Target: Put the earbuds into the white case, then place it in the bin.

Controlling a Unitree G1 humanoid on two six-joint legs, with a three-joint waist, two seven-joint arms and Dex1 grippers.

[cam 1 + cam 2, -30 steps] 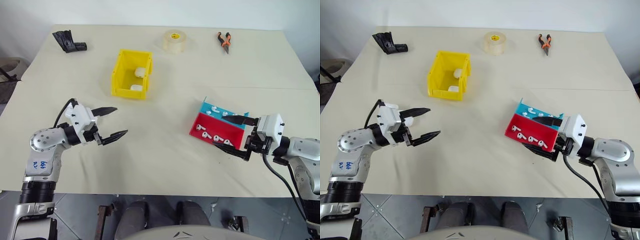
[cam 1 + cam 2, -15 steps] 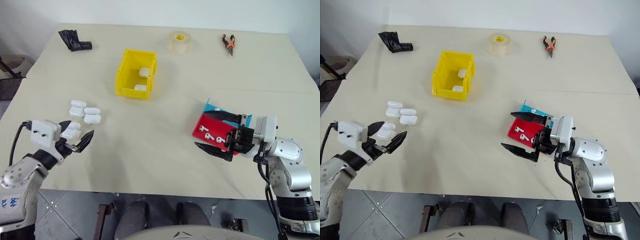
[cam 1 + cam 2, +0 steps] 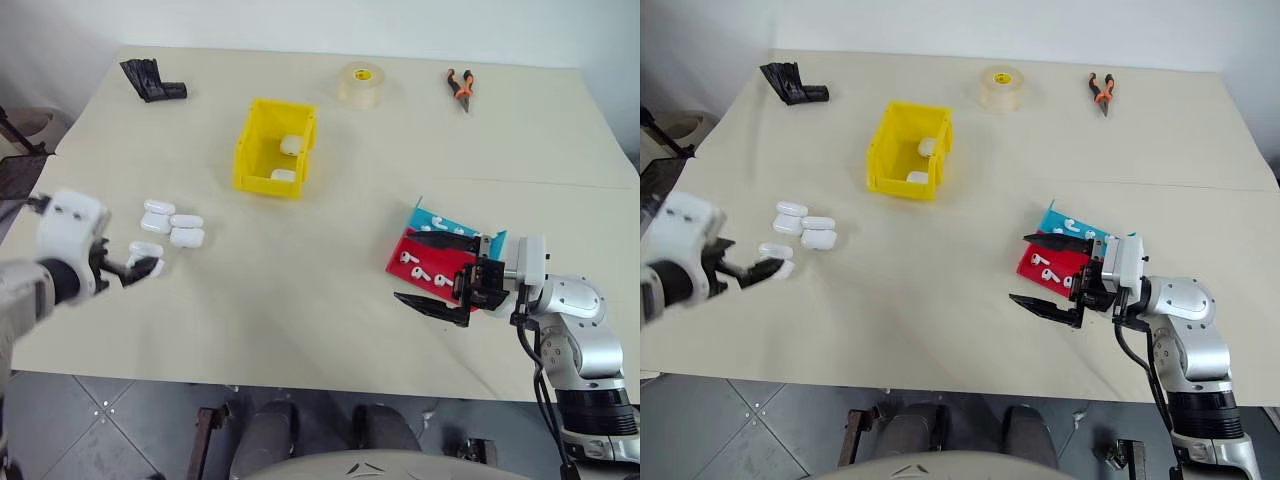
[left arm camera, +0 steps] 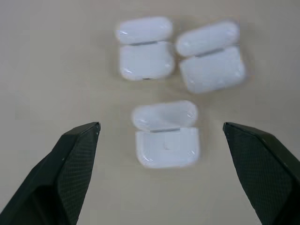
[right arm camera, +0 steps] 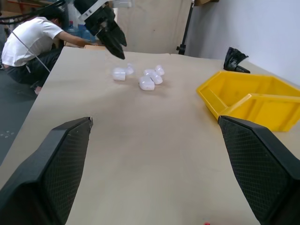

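I read this as a lab or workshop test bench rather than anyone's home. My table (image 3: 330,180) is covered in a plain cream sheet and pushed against a bare white wall on the far side, with a grey tiled floor (image 3: 180,420) below its near edge. Scattered along the far edge are a roll of clear tape (image 3: 361,84), orange-handled pliers (image 3: 460,86) and a black bundle (image 3: 151,80) (odd bits you would expect on a workbench). Through my right wrist view I can see a person in a white shirt (image 5: 28,40) crouching on the floor beyond the table's left end, near a dark stand pole (image 5: 187,23) and brownish panels.
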